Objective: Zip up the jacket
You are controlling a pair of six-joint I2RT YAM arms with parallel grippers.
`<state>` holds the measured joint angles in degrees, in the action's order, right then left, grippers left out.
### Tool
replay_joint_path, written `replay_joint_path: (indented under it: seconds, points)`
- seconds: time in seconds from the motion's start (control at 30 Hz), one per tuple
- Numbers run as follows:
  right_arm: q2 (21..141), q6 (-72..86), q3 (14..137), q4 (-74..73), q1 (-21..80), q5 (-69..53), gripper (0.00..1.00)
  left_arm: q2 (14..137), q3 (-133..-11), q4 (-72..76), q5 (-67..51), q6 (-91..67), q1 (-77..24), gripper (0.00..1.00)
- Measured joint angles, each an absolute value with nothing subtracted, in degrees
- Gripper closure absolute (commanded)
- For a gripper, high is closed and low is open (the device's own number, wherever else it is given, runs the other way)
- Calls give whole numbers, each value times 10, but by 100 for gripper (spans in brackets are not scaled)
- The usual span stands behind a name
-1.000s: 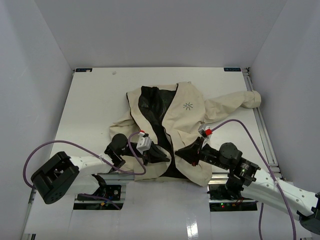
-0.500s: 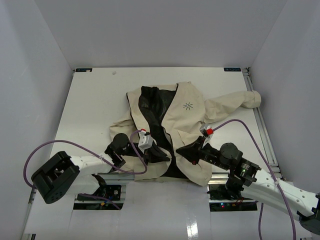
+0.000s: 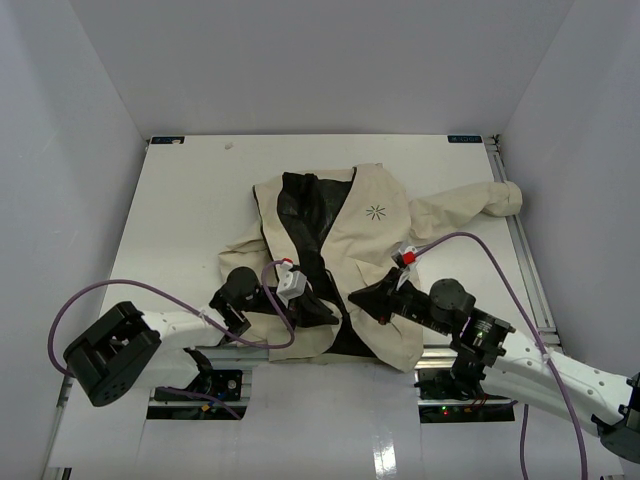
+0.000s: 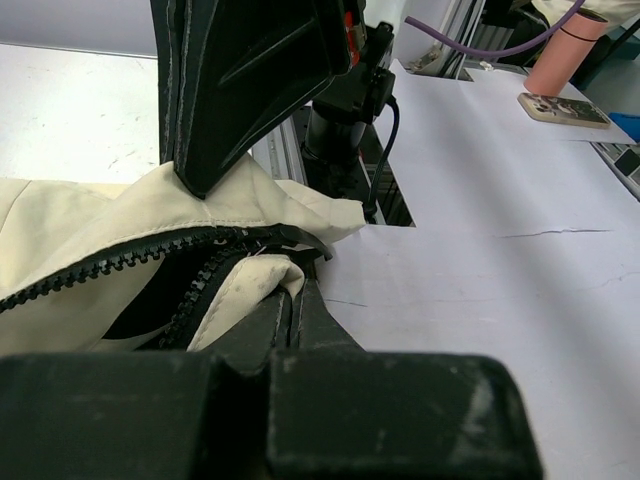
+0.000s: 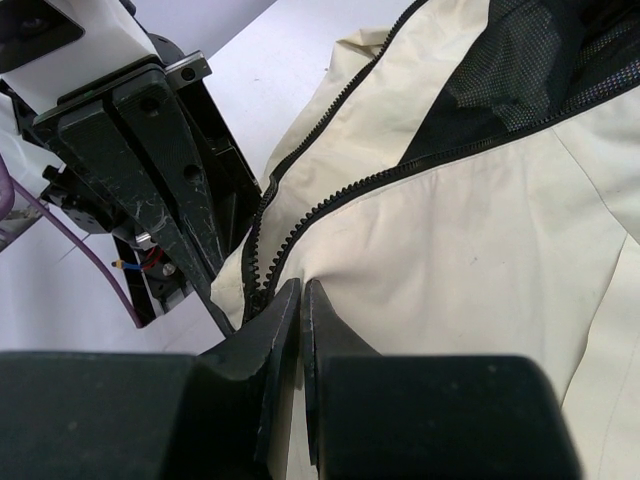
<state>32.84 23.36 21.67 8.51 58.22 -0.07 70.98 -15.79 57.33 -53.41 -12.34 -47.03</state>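
The cream-beige jacket (image 3: pixel 375 225) lies open on the white table, showing black lining and a starburst logo (image 3: pixel 377 211). Both grippers meet at its bottom hem. My left gripper (image 3: pixel 325 313) is shut on the hem of the left front panel, pinching cream fabric (image 4: pixel 255 280) beside the dark zipper teeth (image 4: pixel 120 262). My right gripper (image 3: pixel 357 300) is shut on the right panel's edge (image 5: pixel 400 240), right at the zipper's lower end (image 5: pixel 262 290). The two zipper rows (image 5: pixel 330 190) run apart upward. The slider is hidden.
The jacket's right sleeve (image 3: pixel 490 200) stretches toward the table's right rail. Grey walls enclose the table (image 3: pixel 180 220) on three sides. The frame rail (image 3: pixel 240 345) runs under the hem. A pink cylinder (image 4: pixel 565 60) stands off the table.
My right gripper has shifted slightly left and away from the near edge with the fabric in it. The left gripper has barely moved.
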Motion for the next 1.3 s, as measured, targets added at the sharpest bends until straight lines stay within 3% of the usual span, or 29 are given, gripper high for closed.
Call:
replay_joint_path:
  seconds: [0.33, 0.8, 0.87, 0.93, 1.3]
  points:
    - [382, 218, 247, 86, 582, -6, 91, 730, -150, 622, -544, -155, -469, 100]
    - [399, 209, 299, 52, 566, 57, 51, 772, -142, 682, -609, -258, -477, 100]
    - [384, 218, 299, 30, 567, 68, 37, 781, -146, 682, -610, -265, -477, 100]
    - [368, 226, 299, 4, 569, 81, 33, 785, -147, 681, -609, -267, -477, 100]
    - [338, 283, 338, -131, 648, 150, 32, 786, -148, 671, -609, -264, -475, 100]
